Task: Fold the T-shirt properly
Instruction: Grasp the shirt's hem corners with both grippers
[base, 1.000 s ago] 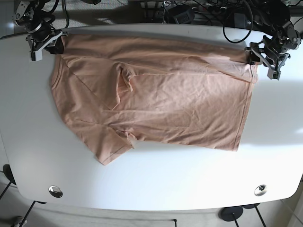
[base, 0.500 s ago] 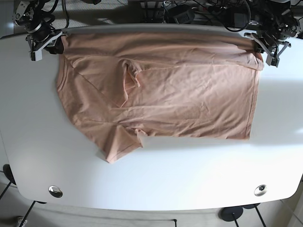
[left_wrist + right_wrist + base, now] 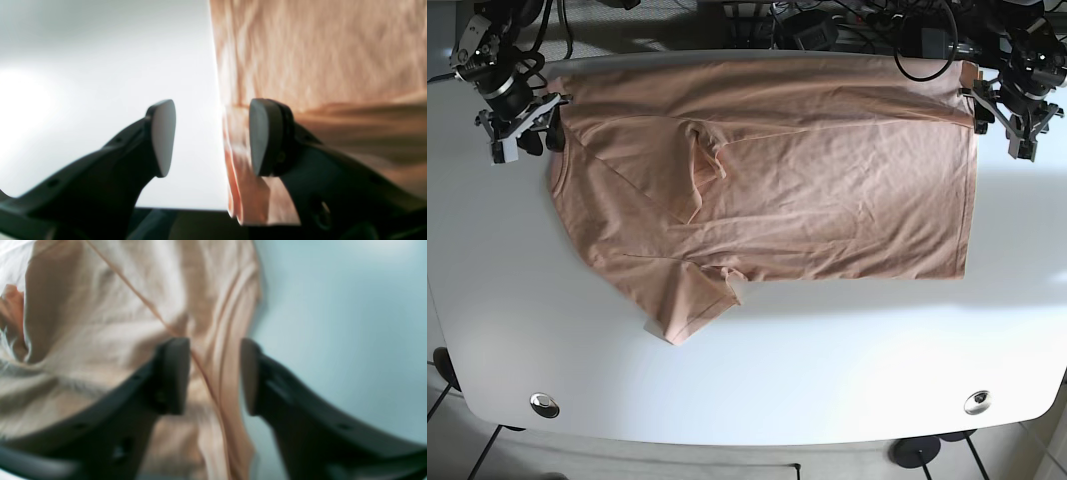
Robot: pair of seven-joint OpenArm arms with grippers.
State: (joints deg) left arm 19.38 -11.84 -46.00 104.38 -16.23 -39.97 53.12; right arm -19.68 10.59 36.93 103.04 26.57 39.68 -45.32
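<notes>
A peach T-shirt [image 3: 807, 190] lies spread on the white table [image 3: 757, 380], its hem toward the right and a sleeve [image 3: 687, 305] pointing at the near edge. A small fold [image 3: 699, 160] wrinkles its middle. My left gripper [image 3: 1004, 120] stands open by the shirt's far right corner. In the left wrist view the shirt's edge [image 3: 233, 150] runs between the spread fingers [image 3: 163, 136]. My right gripper [image 3: 525, 140] is open at the far left corner. The right wrist view shows cloth [image 3: 100, 323] with a seam lying loose between its fingers [image 3: 176, 373].
Cables and gear [image 3: 857, 25] crowd the table's far edge just behind the shirt. Two round metal discs [image 3: 544, 404] [image 3: 977, 402] sit in the near corners. The shirt's far edge lies close to the table's back edge.
The shirt was drawn toward the far edge and stretched flatter. Both grippers have let go of its corners, and the right gripper has moved a little nearer.
</notes>
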